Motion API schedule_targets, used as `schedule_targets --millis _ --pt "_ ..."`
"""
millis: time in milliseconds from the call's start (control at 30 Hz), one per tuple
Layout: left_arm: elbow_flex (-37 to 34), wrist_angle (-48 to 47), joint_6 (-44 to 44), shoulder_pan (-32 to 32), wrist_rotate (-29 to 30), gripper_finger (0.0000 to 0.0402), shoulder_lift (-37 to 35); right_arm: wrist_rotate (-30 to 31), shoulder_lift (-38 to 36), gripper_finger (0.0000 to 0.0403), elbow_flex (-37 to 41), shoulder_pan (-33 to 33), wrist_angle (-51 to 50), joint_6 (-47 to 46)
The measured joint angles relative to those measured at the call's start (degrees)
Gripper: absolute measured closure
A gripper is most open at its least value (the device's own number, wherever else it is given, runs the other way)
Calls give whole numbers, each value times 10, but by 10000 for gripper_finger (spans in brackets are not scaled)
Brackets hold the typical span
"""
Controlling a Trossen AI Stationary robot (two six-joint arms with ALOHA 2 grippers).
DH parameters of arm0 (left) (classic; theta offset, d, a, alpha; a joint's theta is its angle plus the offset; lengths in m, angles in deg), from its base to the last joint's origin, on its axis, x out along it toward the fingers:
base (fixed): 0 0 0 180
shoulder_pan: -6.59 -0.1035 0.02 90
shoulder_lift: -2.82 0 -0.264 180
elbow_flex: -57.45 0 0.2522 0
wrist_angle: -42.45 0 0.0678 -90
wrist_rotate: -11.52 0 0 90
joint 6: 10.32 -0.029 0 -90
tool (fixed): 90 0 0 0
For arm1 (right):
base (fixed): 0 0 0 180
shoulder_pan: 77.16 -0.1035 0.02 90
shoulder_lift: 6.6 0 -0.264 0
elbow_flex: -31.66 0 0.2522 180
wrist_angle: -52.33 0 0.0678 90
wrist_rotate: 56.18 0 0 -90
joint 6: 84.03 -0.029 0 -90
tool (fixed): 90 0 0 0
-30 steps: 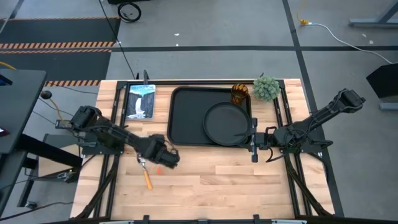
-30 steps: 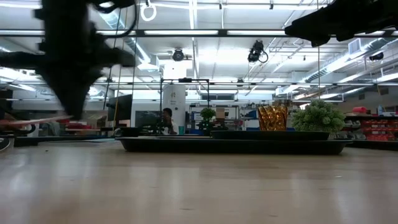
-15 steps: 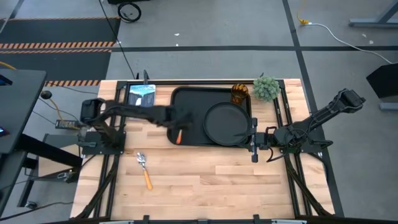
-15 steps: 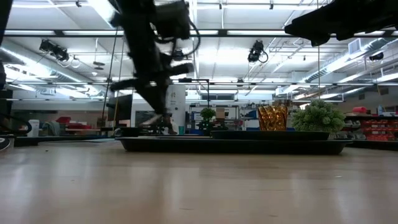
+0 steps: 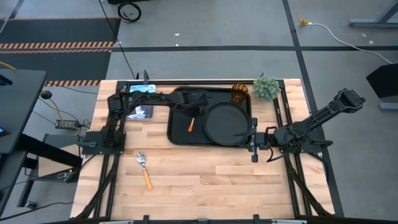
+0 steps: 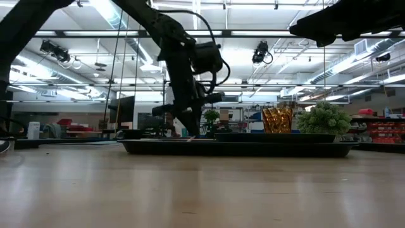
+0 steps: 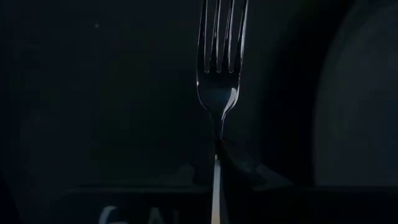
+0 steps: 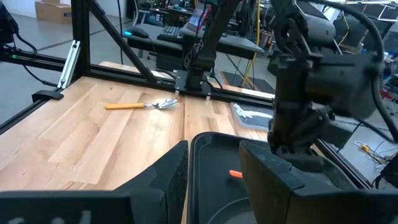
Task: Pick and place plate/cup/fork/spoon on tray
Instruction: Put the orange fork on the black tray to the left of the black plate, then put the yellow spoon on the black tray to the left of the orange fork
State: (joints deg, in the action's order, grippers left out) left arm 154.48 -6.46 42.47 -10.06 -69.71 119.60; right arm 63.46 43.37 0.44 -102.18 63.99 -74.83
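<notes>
My left gripper (image 5: 194, 112) reaches over the black tray (image 5: 180, 134) and is shut on the fork (image 7: 222, 56). The fork's orange handle (image 5: 191, 124) sticks out toward the table's near edge. In the low view the gripper (image 6: 188, 130) stands low over the tray. The round black plate (image 5: 227, 123) lies in the tray's right half. The amber cup (image 5: 240, 93) stands in the tray's far right corner. The spoon (image 5: 144, 169) lies on the table at the near left. My right gripper (image 5: 254, 144) waits open and empty at the tray's near right corner. My left gripper pinches the fork between its two fingers where the neck meets the handle (image 7: 217, 152). The fingers come from above, pointing down. The tines (image 7: 222, 37) reach out past the fingertips over the tray's floor. I cannot tell whether the fork touches the tray.
A small green potted plant (image 5: 266, 87) stands at the table's far right, beside the cup. A picture card (image 5: 140, 101) lies left of the tray at the far left. Bare wood lies along the table's near side.
My left gripper has carried the fork from the table's near left, beside the spoon, up and toward the far right. It has then come down over the tray's left half. The spoon has stayed where it was.
</notes>
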Motion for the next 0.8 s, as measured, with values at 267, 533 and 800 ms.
schedule_targets --millis 267,533,800 --pt "8 -14 5 3 -8 366 22 0 0 252 0 0 -2 0" --pt "7 -21 -2 0 -8 297 19 0 0 252 0 0 -2 0" --pt "16 -123 -42 49 39 259 -34 4 0 252 0 0 -8 0"
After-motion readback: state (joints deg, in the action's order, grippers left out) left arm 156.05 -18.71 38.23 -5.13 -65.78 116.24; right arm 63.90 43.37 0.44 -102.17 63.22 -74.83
